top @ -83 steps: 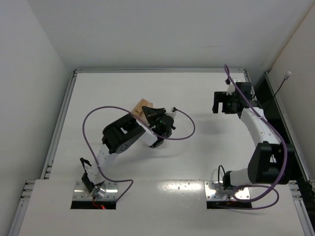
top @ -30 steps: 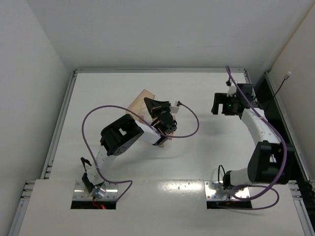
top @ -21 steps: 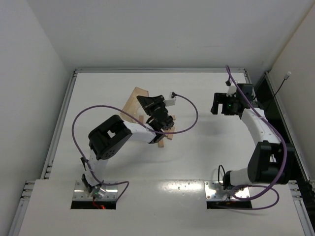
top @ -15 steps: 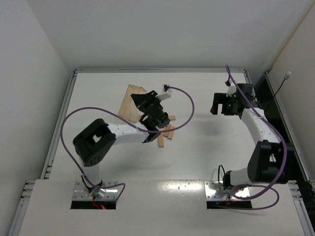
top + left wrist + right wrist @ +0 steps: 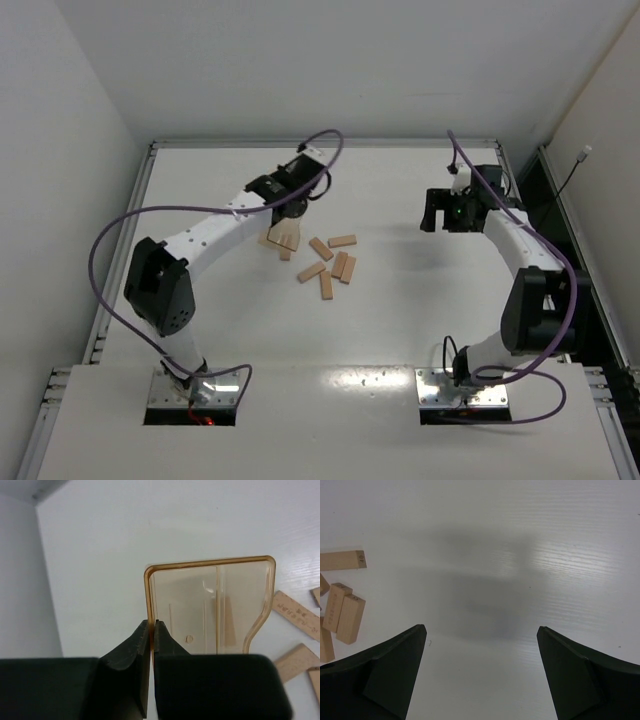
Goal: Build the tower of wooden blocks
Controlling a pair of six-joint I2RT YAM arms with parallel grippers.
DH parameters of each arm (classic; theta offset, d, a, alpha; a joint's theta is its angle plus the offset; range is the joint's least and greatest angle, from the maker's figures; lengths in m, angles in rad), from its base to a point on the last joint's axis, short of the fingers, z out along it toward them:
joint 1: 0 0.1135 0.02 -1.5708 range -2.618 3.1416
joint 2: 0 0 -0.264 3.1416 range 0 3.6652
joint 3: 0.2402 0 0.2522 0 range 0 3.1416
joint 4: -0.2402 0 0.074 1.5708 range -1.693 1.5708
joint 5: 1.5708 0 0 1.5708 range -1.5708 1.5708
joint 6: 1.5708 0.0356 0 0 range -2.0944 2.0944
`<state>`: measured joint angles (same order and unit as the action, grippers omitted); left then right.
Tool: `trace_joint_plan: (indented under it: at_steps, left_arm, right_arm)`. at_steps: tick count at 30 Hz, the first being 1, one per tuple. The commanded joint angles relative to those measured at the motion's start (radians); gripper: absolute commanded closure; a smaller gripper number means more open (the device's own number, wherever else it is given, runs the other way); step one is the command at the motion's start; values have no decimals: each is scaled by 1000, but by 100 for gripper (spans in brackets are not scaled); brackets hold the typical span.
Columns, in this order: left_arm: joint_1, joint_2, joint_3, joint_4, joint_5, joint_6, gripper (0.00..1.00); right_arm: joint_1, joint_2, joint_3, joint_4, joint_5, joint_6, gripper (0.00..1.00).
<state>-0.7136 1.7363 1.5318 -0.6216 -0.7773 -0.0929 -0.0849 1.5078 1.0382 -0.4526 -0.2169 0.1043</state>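
Wood blocks (image 5: 340, 266) scattered flat.
Left of the gaping, empty right gripper (image 5: 481, 632); left gripper (image 5: 152, 626) pinches the amber box (image 5: 200, 605).

Pale, matt bare wood on the wood blocks (image 5: 350, 619). The box (image 5: 210, 600) is glossy translucent amber plastic, and the table (image 5: 520, 540) is smooth white with a faint sheen.

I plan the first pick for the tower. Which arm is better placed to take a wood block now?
The right, I think. The right claw is open and empty, with the wood blocks lying loose in its view. The left claw is shut on the rim of the amber box.
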Motion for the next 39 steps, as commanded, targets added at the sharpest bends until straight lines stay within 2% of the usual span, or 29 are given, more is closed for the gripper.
trace_joint_plan:
  at_steps: [1, 4, 5, 7, 8, 10, 14, 15, 19, 20, 23, 28, 34, 36, 39]
  left_arm:
    - [187, -17, 76, -112, 307, -103, 100]
    - [316, -26, 100, -124, 484, -114, 100]
    - [397, -15, 111, -124, 528, -114, 100]
    - [475, 0, 139, -133, 648, -114, 100]
    - [549, 21, 171, -142, 702, -97, 100]
    - [609, 58, 221, -168, 806, -73, 100]
    - [718, 221, 428, -286, 907, -14, 100]
    - [759, 256, 514, -305, 918, -5, 100]
    - [848, 409, 698, -358, 1015, 53, 100]
    - [859, 475, 746, -395, 1015, 53, 100]
    - [908, 540, 843, -395, 980, 64, 100]
    - [980, 569, 843, -359, 937, 85, 100]
    - [1013, 626, 834, -339, 896, 130, 100]
    - [1022, 654, 834, -316, 886, 153, 98]
    - [1045, 695, 834, -284, 886, 153, 86]
  right_arm:
    - [20, 12, 56, 8, -27, -18, 10]
    - [20, 22, 65, 8, -67, -29, 10]
    - [30, 32, 65, 8, -78, -38, 11]
    - [30, 32, 65, 8, -104, -52, 11]
    - [39, 41, 65, -1, -113, -52, 11]
    - [39, 52, 74, -1, -139, -63, 11]
    - [39, 52, 74, -11, -170, -72, 12]
    - [39, 52, 74, -11, -170, -72, 12]
    - [39, 52, 65, -2, -202, -81, 12]
    - [39, 43, 65, -1, -211, -81, 12]
    - [39, 43, 56, -1, -222, -91, 12]
    - [39, 34, 46, -1, -246, -91, 12]
    - [39, 45, 46, -1, -265, -100, 12]
    - [39, 45, 46, -1, -265, -100, 12]
    - [39, 45, 46, -1, -265, -109, 12]
